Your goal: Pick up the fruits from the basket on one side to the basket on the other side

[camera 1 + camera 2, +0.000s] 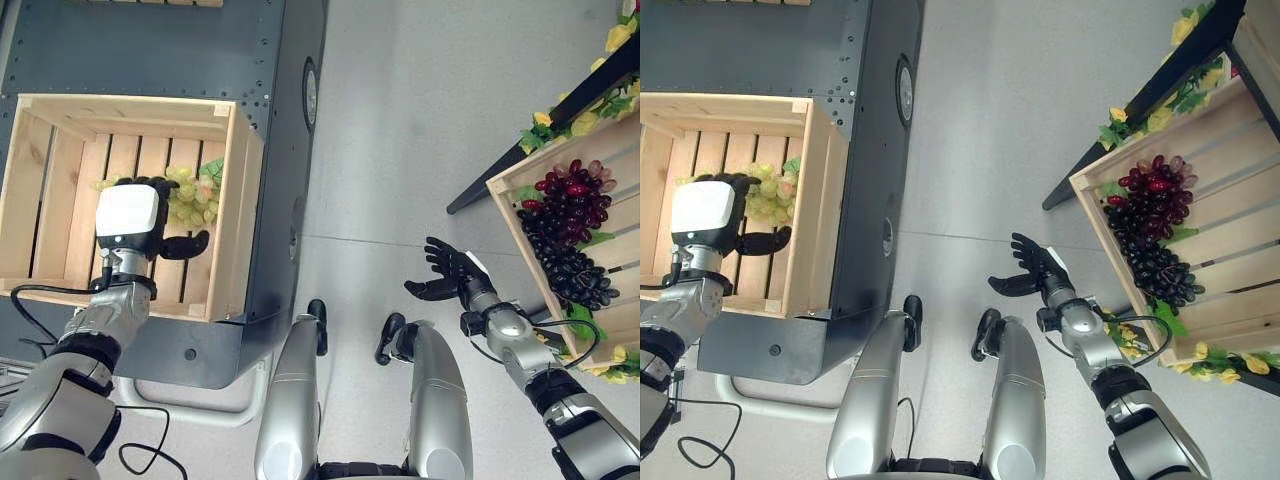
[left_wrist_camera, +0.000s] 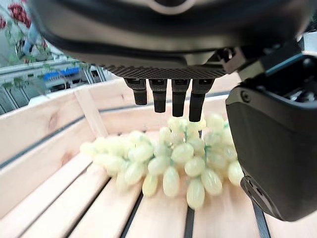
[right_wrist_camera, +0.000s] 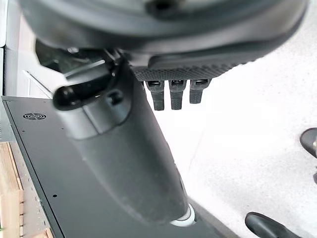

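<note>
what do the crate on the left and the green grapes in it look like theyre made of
The crate looks like pale, unfinished wood: grain lines, knots and gaps between the floor slats show. The green grapes lying on the slats look like plastic or rubber imitation fruit, with an even waxy sheen and uniform pale colour, though real fruit cannot be ruled out. The left robot hand is open above them.

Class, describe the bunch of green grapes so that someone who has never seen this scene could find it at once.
Start at the wooden crate on the dark platform on the robot's left. On its slats, at the fingertips of the left robot hand, lies the bunch of green grapes. It is pale green, unlike the dark red and black grapes in the other crate.
</note>
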